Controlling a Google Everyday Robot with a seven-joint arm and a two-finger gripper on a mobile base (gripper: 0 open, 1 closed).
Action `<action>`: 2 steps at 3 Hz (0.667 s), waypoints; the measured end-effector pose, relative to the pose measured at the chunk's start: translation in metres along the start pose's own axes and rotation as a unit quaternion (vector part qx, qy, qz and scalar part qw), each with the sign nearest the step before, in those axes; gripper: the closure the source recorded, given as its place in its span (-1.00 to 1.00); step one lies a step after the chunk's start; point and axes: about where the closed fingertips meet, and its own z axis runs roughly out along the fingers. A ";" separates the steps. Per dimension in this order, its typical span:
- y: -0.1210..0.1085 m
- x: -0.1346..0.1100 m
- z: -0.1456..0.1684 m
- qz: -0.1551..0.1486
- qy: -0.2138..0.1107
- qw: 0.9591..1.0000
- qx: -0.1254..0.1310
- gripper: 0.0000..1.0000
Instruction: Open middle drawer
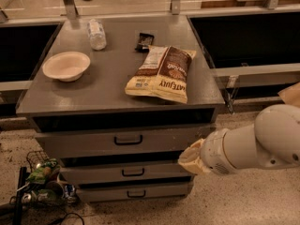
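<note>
Drawers, three in number, are stacked in the front of a grey cabinet [112, 95], each with a small black pull. The middle drawer [105, 174] is found between the tall top drawer [84, 143] and the small bottom drawer [110, 193]. Its front panel is low and wide, with the long axis laid level from left to right, and the face is turned outward toward the camera. Its handle [133, 172] is set near the centre of the panel, lengthwise along the same left-to-right line. The panel is seen set back beneath the top drawer's front, with a dark gap between the two, and the drawer is not seen to be pulled out.

The gripper [190, 159] is placed at the right end of the middle drawer's front, at the level of the gap above it, well to the right of the handle. It is carried on a thick white arm [255, 144] reaching in from the right edge. The gripper is closed; whether the panel is touched cannot be told.

On the cabinet top a white bowl [66, 65] is set at the left, a clear bottle [97, 33] is laid at the back, a dark wrapped bar [144, 41] lies near it, and a snack bag [161, 73] is laid flat toward the right. A wire basket [41, 170] with clutter is seen on the floor at lower left.
</note>
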 end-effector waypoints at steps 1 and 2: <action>-0.008 0.011 0.017 0.018 0.003 1.000 0.023 1.00; -0.012 0.017 0.041 0.039 -0.006 0.999 0.012 1.00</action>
